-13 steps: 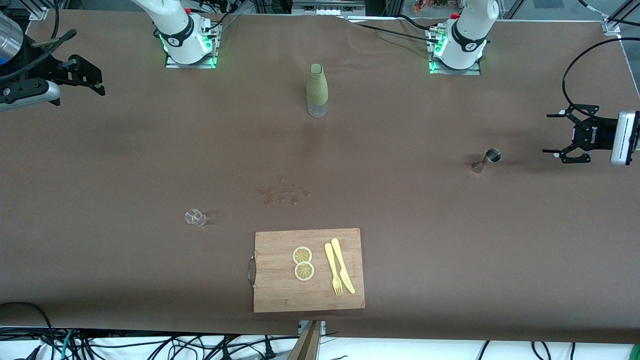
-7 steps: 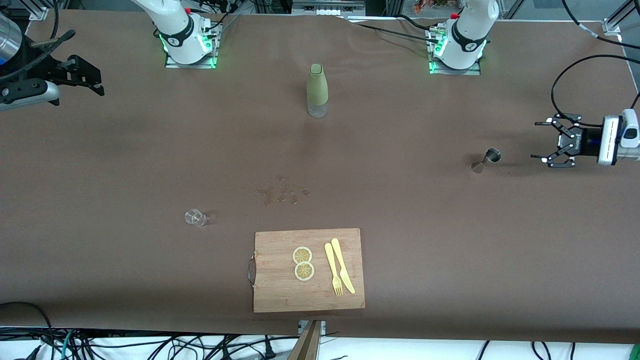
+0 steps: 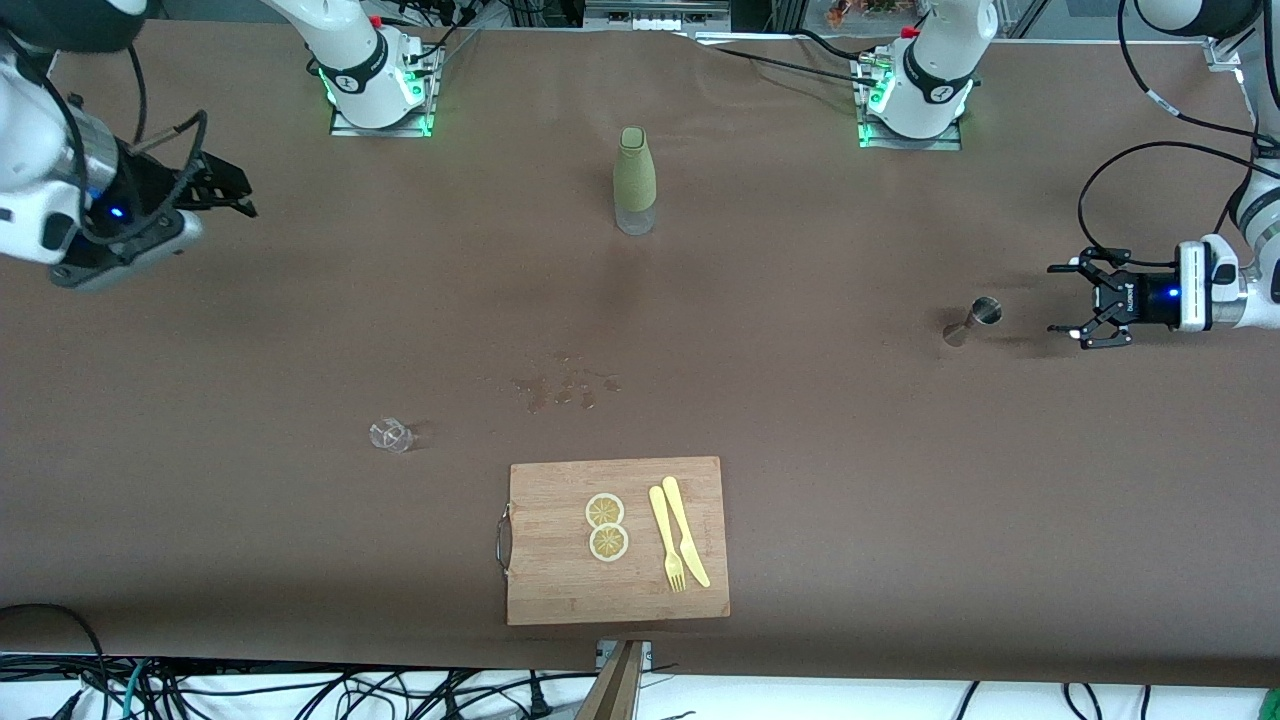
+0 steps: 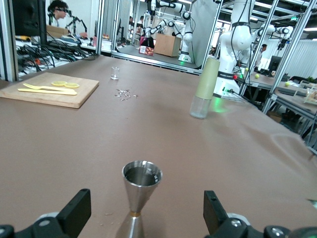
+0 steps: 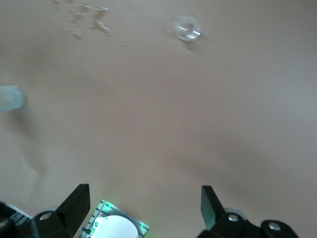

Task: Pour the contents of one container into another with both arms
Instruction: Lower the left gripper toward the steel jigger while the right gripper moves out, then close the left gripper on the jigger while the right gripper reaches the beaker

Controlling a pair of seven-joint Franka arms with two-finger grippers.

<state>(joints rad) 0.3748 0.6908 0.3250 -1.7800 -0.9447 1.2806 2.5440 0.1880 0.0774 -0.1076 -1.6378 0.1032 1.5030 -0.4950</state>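
Spanning the brown counter (image 3: 900,480), both arms have moved in over the last second. The left gripper (image 3: 1075,300), jaws wide, points toward the steel jigger (image 3: 975,320), likely the first pick. The right gripper (image 3: 235,190), also wide, hangs well apart from the small glass (image 3: 390,435).

Bare table (image 3: 800,400) around jigger (image 3: 975,319)

Counting now: two white robot arms, each ending in a black two-finger gripper, the left gripper (image 3: 1068,305) and the right gripper (image 3: 232,187). One green bottle with a clear base (image 3: 634,180), one steel jigger (image 3: 973,319), one small clear glass (image 3: 390,435), one wooden cutting board (image 3: 560,590), two lemon slices (image 3: 606,526), one yellow fork (image 3: 666,540), one yellow knife (image 3: 685,530).
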